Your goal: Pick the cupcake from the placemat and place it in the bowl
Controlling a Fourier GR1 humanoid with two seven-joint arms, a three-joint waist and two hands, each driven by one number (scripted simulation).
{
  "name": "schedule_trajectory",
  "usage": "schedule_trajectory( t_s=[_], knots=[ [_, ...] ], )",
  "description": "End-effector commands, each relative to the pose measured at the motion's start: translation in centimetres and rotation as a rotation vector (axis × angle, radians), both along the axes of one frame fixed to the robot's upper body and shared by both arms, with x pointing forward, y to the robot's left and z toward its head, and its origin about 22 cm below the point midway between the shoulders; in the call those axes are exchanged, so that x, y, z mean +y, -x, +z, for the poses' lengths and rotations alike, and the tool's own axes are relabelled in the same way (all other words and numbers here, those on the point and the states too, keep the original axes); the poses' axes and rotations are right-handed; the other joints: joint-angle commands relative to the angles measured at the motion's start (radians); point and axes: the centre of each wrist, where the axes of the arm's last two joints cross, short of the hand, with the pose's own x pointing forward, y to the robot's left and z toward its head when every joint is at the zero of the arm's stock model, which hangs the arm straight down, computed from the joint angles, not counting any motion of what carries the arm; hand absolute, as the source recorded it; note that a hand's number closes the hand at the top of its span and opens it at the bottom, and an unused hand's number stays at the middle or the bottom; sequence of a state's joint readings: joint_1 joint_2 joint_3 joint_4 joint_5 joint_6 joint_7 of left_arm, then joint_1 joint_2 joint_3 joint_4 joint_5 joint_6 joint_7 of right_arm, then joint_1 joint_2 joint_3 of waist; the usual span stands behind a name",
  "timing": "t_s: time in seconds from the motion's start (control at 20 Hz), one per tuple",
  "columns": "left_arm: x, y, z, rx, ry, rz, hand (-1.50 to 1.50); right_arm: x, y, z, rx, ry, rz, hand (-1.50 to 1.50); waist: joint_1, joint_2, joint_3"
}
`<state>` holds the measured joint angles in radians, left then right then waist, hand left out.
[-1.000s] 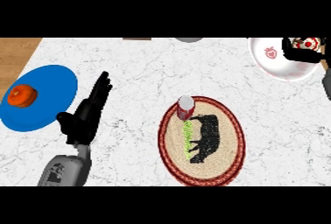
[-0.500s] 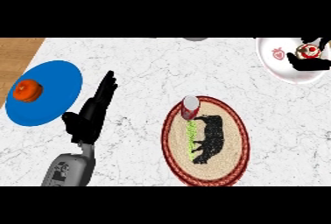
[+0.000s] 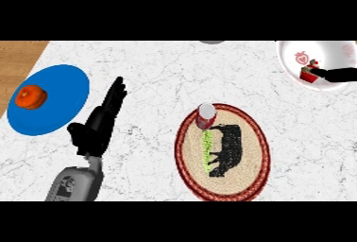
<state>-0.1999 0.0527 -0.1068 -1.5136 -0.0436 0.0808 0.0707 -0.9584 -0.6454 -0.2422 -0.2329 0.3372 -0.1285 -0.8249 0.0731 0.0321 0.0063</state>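
The cupcake (image 3: pixel 307 73), small with a red wrapper, is inside the white bowl (image 3: pixel 289 64) at the far right. My right hand (image 3: pixel 338 74) comes in from the right edge over the bowl's rim, its fingers closed on the cupcake. The round woven placemat (image 3: pixel 241 177), red-rimmed with a black cow picture, lies at the centre right. A small red and white cup-like object (image 3: pixel 206 116) stands on its upper left edge. My left hand (image 3: pixel 97 125) rests open on the counter left of the placemat, fingers pointing away from me.
A blue plate (image 3: pixel 59 111) with an orange-red round item (image 3: pixel 31 96) lies at the far left, close to the left hand. A wooden strip (image 3: pixel 17 56) borders the marble counter at the upper left. A grey object (image 3: pixel 212 42) peeks in at the top edge.
The right hand has brought the cupcake down from the bowl's upper right rim into the bowl. The left hand has stayed open in the same place.
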Motion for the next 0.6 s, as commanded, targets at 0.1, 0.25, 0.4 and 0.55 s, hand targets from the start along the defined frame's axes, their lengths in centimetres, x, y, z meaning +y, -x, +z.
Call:
schedule_trajectory(
  t_s=[0.1,0.25,0.4,0.55],
  knots=[
    [0.7,0.3,0.0,0.016,-0.007,0.017,0.0,-1.2,0.8,-0.7,-0.148,-0.153,0.053,-1.5,-0.015,-0.008,-0.001],
    [1.2,1.1,-1.1,0.03,0.021,0.006,0.0,-2.9,1.1,1.6,-0.159,-0.259,0.042,-1.5,-0.011,-0.006,-0.002],
    [0.0,0.0,-0.2,0.009,0.008,0.015,0.0,-4.6,2.2,1.7,-0.116,-0.334,0.071,-1.5,-0.023,-0.007,-0.002],
    [1.3,0.5,-0.7,0.015,0.017,0.016,0.0,-6.6,4.0,0.8,-0.091,-0.385,0.077,-1.5,-0.019,-0.006,-0.001]
  ],
)
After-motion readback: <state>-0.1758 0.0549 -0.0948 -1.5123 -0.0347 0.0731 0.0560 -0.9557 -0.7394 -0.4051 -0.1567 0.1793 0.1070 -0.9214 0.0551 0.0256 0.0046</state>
